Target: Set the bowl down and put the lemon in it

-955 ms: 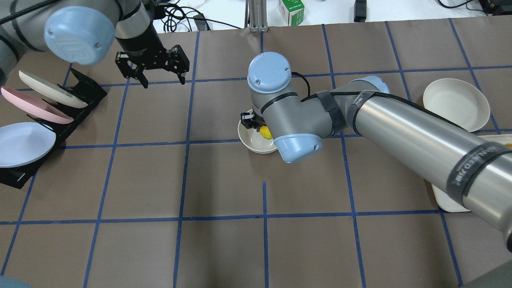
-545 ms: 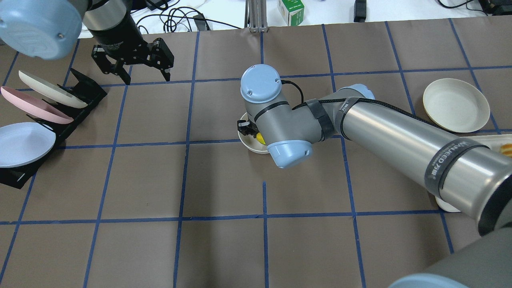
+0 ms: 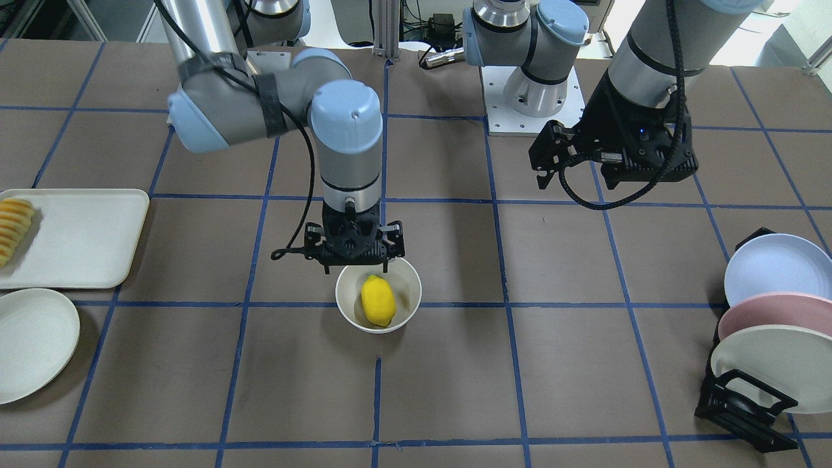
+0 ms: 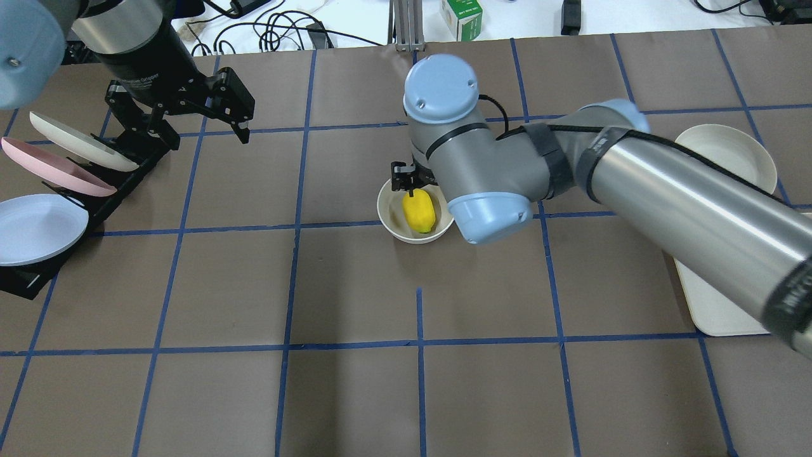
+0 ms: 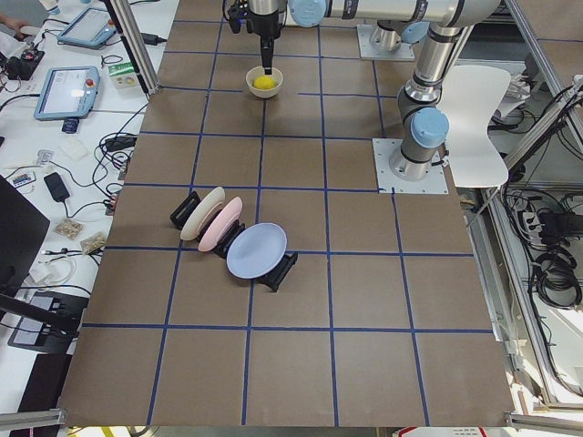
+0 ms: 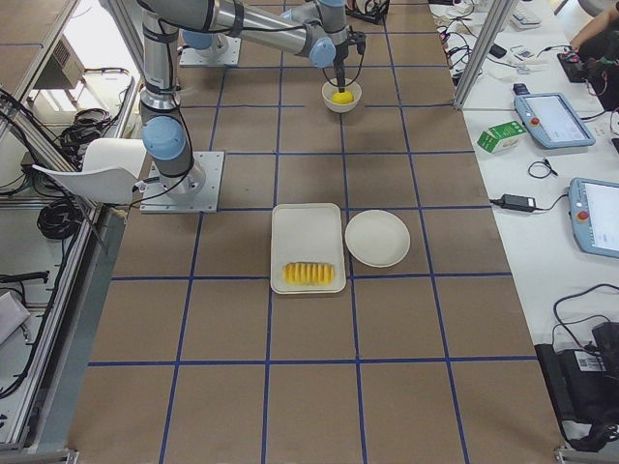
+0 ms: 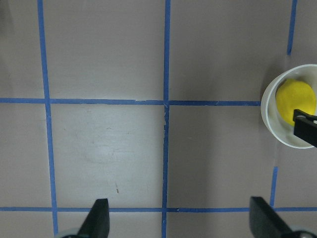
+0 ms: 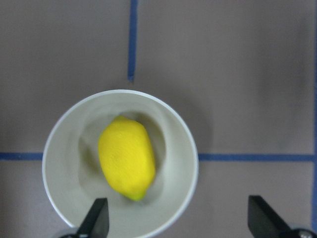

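The off-white bowl (image 3: 348, 305) stands near the table's middle, and the yellow lemon (image 3: 378, 300) lies inside it. Both show in the overhead view, bowl (image 4: 389, 219) and lemon (image 4: 419, 211), and in the right wrist view, bowl (image 8: 64, 168) and lemon (image 8: 126, 157). My right gripper (image 3: 355, 260) hangs just above the bowl's robot-side rim, open and empty, its fingers (image 8: 96, 220) spread wide. My left gripper (image 4: 193, 130) is open and empty, high above the table, nearer the bowl than the plate rack. Its view catches the bowl (image 7: 270, 126) at the right edge.
A black rack (image 4: 130, 149) with three pastel plates stands at the table's left end. A flat cream plate (image 4: 726, 165) and a white tray (image 3: 78, 237) with sliced yellow food (image 3: 13, 227) are on the right side. A green box (image 4: 462, 18) and cables lie beyond the far edge.
My right gripper has lifted off the bowl, and the lemon now lies in full view inside it. My left gripper has moved left toward the plate rack.
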Robot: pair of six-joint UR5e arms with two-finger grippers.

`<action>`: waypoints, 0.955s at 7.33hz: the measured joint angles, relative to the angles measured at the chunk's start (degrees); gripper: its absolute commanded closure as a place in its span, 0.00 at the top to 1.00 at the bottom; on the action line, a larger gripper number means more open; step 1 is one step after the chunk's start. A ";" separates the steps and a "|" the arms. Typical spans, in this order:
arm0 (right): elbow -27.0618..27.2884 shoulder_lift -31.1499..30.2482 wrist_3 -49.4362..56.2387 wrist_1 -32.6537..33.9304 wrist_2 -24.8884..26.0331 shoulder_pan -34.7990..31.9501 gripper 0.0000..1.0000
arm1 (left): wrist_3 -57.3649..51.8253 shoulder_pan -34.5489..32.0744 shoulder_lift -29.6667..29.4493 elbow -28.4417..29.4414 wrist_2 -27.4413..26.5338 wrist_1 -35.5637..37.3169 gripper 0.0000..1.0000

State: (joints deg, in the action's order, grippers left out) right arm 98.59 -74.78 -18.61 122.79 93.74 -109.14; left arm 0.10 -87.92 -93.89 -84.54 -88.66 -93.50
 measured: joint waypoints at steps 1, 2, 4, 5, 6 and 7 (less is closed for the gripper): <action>-0.96 -5.50 0.40 -7.30 -0.53 3.11 1.00 | -0.01 0.13 0.05 -0.01 -0.03 -0.26 1.00; -1.68 -10.31 2.16 -12.86 -0.88 6.56 1.00 | -0.01 0.17 0.12 -0.01 -0.08 -0.53 1.00; -2.94 -15.33 9.26 -20.48 -1.12 13.27 1.00 | -0.06 0.51 0.20 -0.01 -0.10 -0.67 1.00; -4.74 -16.14 12.13 -24.75 -1.73 15.58 1.00 | -0.15 0.88 0.28 -0.03 -0.16 -0.67 1.00; -7.03 -16.45 13.52 -29.50 -2.83 16.76 1.00 | -0.22 1.23 0.33 -0.07 -0.69 -0.67 1.00; -8.24 -16.62 14.01 -32.50 -3.48 17.15 1.00 | -0.26 1.42 0.36 -0.08 -1.42 -0.65 1.00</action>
State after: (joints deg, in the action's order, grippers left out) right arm 90.35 -91.40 -4.59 90.28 90.25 -91.99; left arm -0.16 -86.50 -93.53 -84.62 -90.08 -94.15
